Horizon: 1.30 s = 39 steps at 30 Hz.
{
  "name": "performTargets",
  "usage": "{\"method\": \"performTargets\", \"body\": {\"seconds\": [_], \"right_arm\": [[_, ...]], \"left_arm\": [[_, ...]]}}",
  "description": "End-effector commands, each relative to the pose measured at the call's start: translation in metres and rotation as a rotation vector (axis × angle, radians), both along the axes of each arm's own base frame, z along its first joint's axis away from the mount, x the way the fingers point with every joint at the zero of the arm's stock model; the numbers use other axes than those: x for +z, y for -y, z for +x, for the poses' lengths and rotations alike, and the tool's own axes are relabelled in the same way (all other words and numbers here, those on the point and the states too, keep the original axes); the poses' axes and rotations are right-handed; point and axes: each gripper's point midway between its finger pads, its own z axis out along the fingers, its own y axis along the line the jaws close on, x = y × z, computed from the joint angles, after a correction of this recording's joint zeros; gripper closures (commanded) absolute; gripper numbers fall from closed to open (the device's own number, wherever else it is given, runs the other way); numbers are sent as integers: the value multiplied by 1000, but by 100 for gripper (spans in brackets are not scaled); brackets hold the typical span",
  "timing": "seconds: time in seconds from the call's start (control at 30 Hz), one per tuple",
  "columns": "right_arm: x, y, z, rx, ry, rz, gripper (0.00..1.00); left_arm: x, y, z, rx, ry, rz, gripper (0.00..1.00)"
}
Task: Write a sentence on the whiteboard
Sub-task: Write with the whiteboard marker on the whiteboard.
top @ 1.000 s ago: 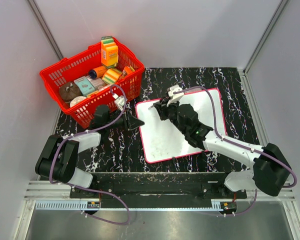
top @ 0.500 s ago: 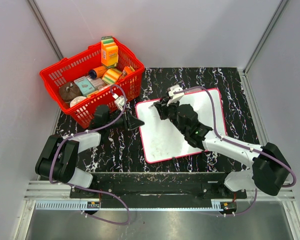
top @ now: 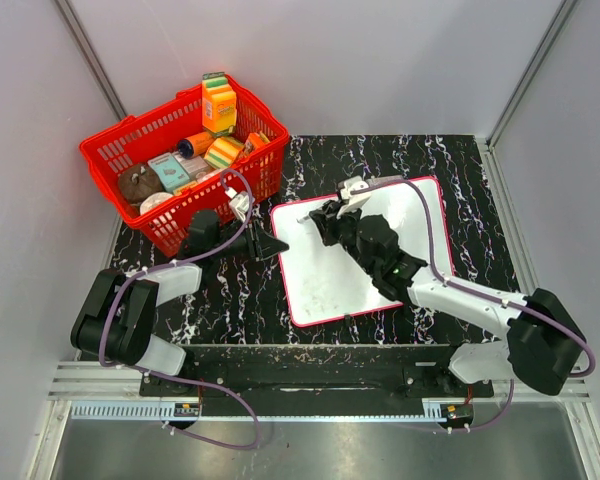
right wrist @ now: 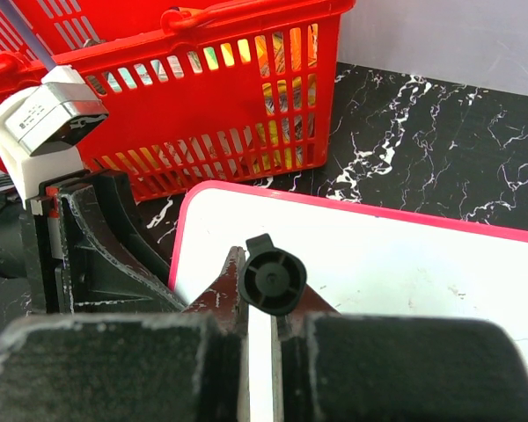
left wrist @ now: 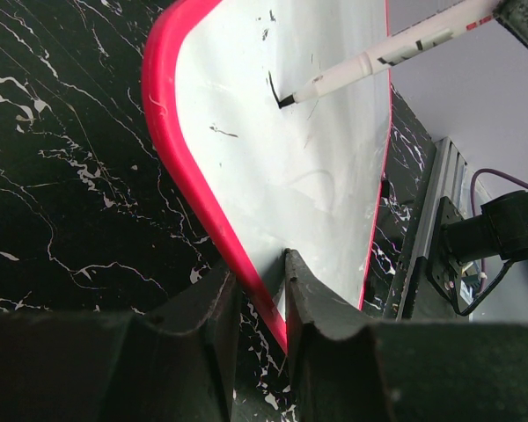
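The whiteboard (top: 330, 280) is held at a slant above the black marbled table, white with a red-pink frame. My left gripper (top: 278, 243) is shut on its left edge; in the left wrist view the frame (left wrist: 185, 176) runs between my fingers (left wrist: 262, 281). My right gripper (top: 327, 215) is shut on a white marker (left wrist: 396, 53) above the board's upper left part. The marker tip (left wrist: 283, 102) touches the board at a short black stroke. The right wrist view shows the marker's black end cap (right wrist: 273, 280) between my fingers (right wrist: 262, 303), over the board (right wrist: 405, 264).
A red basket (top: 110, 150) full of groceries stands at the back left, just beyond the left gripper, and also shows in the right wrist view (right wrist: 202, 97). Grey walls close in the table on the left, right and back. The right arm lies across the board.
My right gripper and the marker have shifted slightly over the board. The left gripper has stayed on the board's edge.
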Motion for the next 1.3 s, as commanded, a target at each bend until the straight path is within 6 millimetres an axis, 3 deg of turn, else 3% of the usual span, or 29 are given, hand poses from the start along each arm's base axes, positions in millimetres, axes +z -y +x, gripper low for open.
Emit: {"method": "performTargets", "body": {"seconds": [0.0,0.33,0.9,1.27], "right_arm": [[-9,9,-5,-26,-22,-18,100],[-18,14,-14,-17,-47,-17,100],[8,12,11,-107,5,-21,100],[7,13,19,-137,15,-47,100]], "left_arm": [[2,8,2,-44,102,31,100],[3,9,2,-47,103,31,100],[3,9,1,-50,104,31,100],[3,9,1,-52,103,31,100]]}}
